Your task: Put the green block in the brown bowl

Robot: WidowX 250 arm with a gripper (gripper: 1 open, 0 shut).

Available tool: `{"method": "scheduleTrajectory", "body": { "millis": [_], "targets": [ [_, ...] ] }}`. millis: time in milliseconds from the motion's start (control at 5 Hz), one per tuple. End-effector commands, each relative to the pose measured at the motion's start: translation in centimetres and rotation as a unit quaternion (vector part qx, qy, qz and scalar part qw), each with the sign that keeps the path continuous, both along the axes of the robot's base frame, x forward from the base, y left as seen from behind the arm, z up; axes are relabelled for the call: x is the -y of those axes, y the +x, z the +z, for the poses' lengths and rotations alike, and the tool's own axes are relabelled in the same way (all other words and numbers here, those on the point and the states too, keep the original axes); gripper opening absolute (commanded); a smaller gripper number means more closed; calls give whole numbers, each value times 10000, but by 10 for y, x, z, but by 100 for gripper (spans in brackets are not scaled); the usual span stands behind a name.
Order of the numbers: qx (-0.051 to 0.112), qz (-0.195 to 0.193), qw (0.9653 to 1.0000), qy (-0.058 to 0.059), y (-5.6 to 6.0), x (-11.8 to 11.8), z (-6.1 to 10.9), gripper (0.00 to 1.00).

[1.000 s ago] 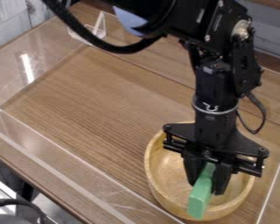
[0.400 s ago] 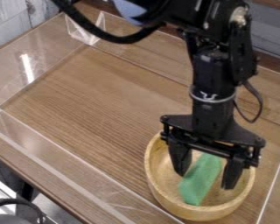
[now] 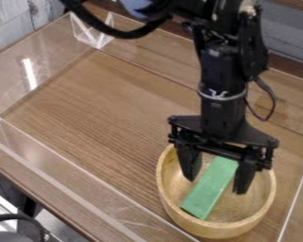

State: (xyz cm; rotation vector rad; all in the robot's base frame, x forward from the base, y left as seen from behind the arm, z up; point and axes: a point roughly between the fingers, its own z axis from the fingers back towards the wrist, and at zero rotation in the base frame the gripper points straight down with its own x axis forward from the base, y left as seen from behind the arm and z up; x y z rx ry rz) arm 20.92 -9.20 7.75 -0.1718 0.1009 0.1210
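Placement looks essentially done in the camera view: the green block (image 3: 211, 189) lies inside the brown bowl (image 3: 180, 211), on its hollow, with no finger seen pinching it. The claw (image 3: 222, 163) stands spread above the bowl, its fingers apart on either side of the block's upper end. What is left, as I judge it, is only for the arm (image 3: 223, 71) to lift away without nudging the block or catching the rim.

The block is a slim, straight-edged bar of even, bright green, lying slantwise, its near end toward the bowl's front wall. Its far end comes close under the claw, so whether the two touch there I cannot tell.
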Motion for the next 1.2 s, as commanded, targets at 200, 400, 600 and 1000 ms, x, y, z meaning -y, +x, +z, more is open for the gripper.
{"method": "scheduleTrajectory", "body": {
  "millis": [200,400,600,1000],
  "targets": [
    [314,48,9995,-94,9,-7,10,100],
    [312,52,9994,-104,7,-9,6,100],
    [311,59,9994,-112,6,-11,3,100],
    [287,77,9995,-123,5,-15,2,100]
  ]
}}
